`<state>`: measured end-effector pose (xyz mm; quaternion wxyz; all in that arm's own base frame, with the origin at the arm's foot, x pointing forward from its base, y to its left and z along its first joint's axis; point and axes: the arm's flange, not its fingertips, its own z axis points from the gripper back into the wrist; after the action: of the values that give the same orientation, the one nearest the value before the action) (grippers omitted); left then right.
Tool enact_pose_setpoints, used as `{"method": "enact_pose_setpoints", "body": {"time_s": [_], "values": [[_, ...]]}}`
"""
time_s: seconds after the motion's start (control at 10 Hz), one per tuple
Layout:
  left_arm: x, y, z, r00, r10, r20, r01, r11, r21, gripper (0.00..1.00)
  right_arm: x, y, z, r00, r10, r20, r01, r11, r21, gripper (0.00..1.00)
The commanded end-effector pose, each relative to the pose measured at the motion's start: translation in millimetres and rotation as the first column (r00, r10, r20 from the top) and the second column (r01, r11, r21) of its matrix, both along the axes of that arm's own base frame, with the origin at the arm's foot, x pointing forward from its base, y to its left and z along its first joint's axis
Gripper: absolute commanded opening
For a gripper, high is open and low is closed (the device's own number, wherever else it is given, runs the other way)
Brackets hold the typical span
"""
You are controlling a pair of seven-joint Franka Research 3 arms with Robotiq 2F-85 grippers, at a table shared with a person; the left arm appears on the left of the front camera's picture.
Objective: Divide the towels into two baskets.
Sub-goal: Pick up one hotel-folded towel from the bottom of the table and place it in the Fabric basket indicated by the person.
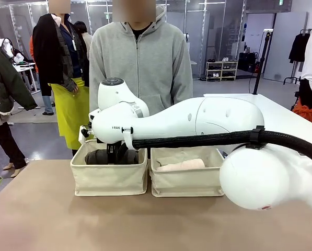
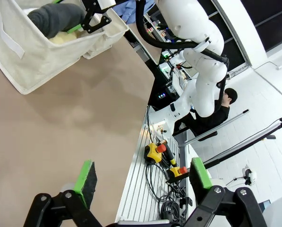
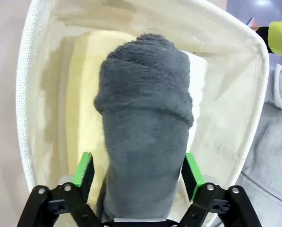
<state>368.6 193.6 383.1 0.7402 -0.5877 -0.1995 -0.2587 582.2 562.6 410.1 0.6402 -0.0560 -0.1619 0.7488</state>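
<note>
Left basket (image 3: 25, 94) interior — grey towel (image 3: 145, 127) between right end effector (image 3: 137, 172) pads

One towel (image 1: 180, 165) in right basket (image 1: 186, 180), beside left basket (image 1: 109, 178).

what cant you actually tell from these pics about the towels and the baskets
- Front view: the right arm reaches into the left basket, hiding the middle of the grey towel.
- Right wrist view: the grey towel covers the yellow towel and white towel beneath; whether the hand is about to grip or has let go is unclear.
- Front view: the right basket wall hides much of the pink towel.
</note>
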Motion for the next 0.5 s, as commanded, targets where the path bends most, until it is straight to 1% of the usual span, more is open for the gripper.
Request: {"method": "enact_pose_setpoints", "body": {"time_s": [0.0,0.1,0.2,0.4], "values": [[-5.0,0.0,2.9,1.000,0.001,-0.004,-0.001,1.000,0.002,1.00,0.2,1.3,12.3,1.000,0.027,-0.014,-0.027,0.999,0.022,1.00],[-5.0,0.0,2.9,1.000,0.001,-0.004,-0.001,1.000,0.002,1.00,-1.2,-1.8,12.6,1.000,0.012,-0.009,-0.012,1.000,0.018,1.00],[-5.0,0.0,2.9,1.000,0.001,-0.004,-0.001,1.000,0.002,1.00,0.1,-0.1,4.3,1.000,-0.001,0.003,0.001,1.000,0.007,1.00],[-5.0,0.0,2.9,1.000,0.001,-0.004,-0.001,1.000,0.002,1.00,0.1,-0.1,4.3,1.000,-0.001,0.003,0.001,1.000,0.007,1.00]]}}
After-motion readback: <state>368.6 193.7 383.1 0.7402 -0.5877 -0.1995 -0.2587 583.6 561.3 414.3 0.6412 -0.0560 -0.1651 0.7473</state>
